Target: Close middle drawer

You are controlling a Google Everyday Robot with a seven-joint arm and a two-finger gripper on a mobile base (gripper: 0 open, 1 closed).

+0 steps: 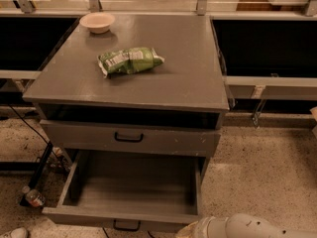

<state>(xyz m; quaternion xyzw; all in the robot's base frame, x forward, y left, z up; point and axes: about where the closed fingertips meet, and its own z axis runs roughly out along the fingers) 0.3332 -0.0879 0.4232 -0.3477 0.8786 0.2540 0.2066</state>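
The middle drawer (133, 190) sticks far out under the desk (173, 78), and your pincer (194, 230), apart or together I cannot tell, sits by its front right corner, so pushing there could twist it and jam it.

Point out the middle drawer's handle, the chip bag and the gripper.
middle drawer handle (126, 225): camera view, centre of bar.
green chip bag (130, 60): camera view, bag's middle.
gripper: not in view; only white arm (257, 228), lower right.
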